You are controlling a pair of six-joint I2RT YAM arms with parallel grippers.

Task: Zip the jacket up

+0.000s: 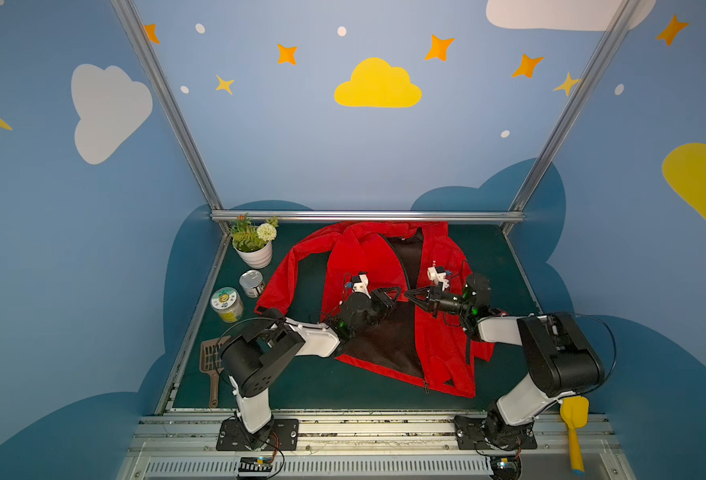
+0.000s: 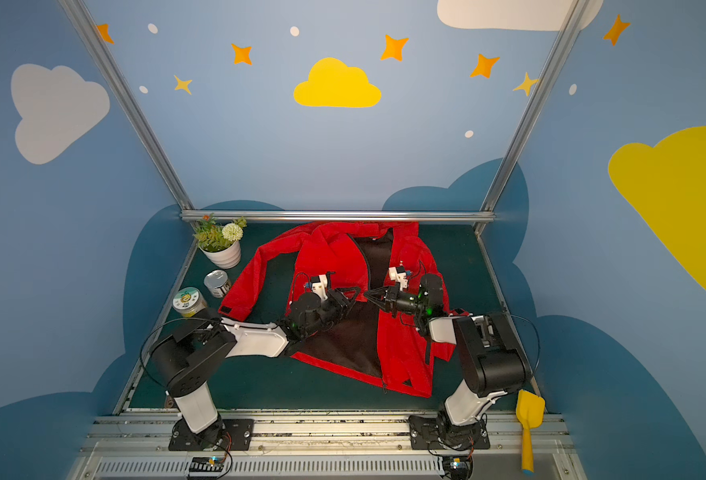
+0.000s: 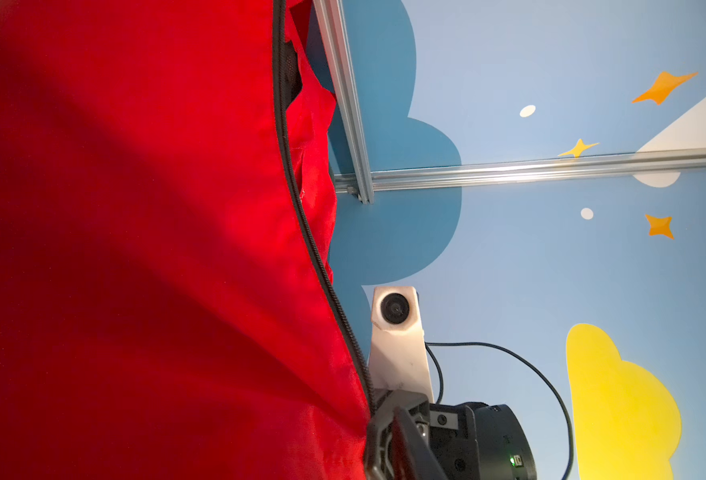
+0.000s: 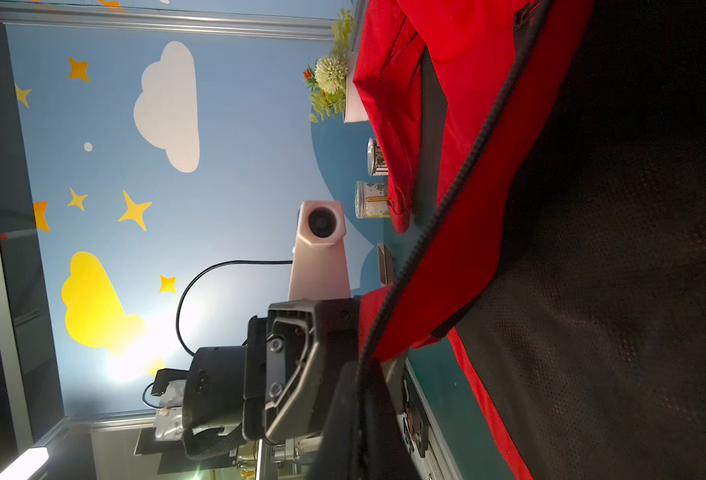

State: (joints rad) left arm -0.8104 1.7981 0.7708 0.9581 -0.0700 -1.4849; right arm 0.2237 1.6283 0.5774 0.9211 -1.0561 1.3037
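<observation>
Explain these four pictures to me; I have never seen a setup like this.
Two robot arms stand at a green table. Two pictures look down from overhead, nearly alike; the other two come from a camera on each wrist. A red jacket lies open on it, black lining showing. Beside it: a potted plant, a tin can, a jar and a brown scoop. The right tool is shut on the jacket's zipper edge. The left tool sits at the opposite front edge; whether it grips is unclear.
</observation>
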